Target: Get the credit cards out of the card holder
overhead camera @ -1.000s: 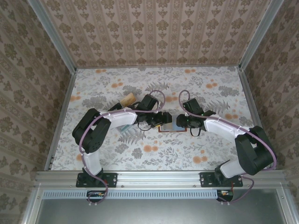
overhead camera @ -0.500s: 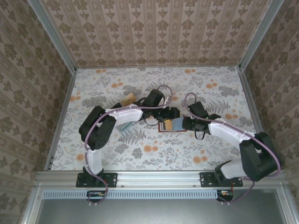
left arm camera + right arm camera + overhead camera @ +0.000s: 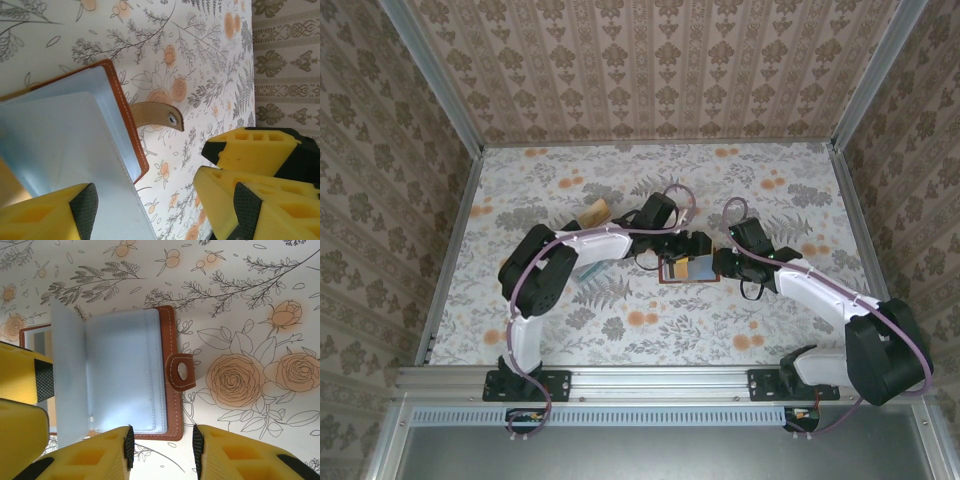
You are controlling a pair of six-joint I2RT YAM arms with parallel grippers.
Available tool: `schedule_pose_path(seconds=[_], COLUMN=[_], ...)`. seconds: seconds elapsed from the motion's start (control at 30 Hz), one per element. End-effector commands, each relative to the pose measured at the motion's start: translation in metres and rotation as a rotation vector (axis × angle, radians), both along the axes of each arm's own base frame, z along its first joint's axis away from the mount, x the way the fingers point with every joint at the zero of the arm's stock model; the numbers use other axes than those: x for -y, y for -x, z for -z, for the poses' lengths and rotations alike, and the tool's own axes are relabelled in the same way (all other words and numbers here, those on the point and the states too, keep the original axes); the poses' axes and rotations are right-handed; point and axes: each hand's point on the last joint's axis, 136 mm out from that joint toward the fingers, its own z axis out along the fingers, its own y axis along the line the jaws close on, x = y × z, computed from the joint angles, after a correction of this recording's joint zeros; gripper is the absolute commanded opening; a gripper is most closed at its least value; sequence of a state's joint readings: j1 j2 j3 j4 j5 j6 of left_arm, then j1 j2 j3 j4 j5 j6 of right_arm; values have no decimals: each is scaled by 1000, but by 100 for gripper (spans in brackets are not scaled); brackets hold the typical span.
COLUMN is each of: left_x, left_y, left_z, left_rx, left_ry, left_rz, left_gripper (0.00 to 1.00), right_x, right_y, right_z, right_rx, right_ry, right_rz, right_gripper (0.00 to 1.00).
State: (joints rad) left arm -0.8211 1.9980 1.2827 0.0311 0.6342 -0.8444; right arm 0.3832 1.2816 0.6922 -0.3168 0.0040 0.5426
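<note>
The reddish-brown card holder (image 3: 686, 270) lies open on the table, grey-blue pockets up. An orange-tan credit card (image 3: 674, 268) shows in its left half. My left gripper (image 3: 693, 246) hovers at its far edge. In the left wrist view the left gripper (image 3: 162, 205) is open, with a grey-blue pocket leaf (image 3: 60, 145) rising beside one of its fingers (image 3: 60, 217). My right gripper (image 3: 719, 262) is at the holder's right end. In the right wrist view the right gripper (image 3: 162, 450) stands open just off the holder's (image 3: 172, 385) corner, near the snap strap (image 3: 181, 371). No black or teal-green card can be made out.
A clear tray (image 3: 586, 270) sits left of the holder under the left arm, and a tan flat piece (image 3: 595, 212) lies farther back. The left gripper's yellow fingers are over the holder, the right gripper's just off its right end. Metal rails edge the table left (image 3: 450, 250) and right (image 3: 855, 220).
The left arm has stretched right, carrying its gripper over the holder's far edge, and its jaws have widened slightly. The right gripper has backed a little to the right. The orange-tan card is now uncovered.
</note>
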Motion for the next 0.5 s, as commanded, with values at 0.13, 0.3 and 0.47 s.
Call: schedule_pose_path(seconds=[0.13, 0.3, 0.47], left_x=[14, 16, 7], left_y=[5, 4, 2], left_z=[5, 24, 23], left_rx=[-43, -92, -80], left_ry=[34, -32, -48], left_rz=[38, 40, 21], left_gripper=[72, 72, 71], right_x=[-5, -2, -1], right_y=[-4, 1, 4], right_z=[-11, -11, -10], right_rx=[22, 21, 19], right_ry=[-38, -35, -36], right_rz=[3, 5, 9], right_gripper=[39, 39, 39])
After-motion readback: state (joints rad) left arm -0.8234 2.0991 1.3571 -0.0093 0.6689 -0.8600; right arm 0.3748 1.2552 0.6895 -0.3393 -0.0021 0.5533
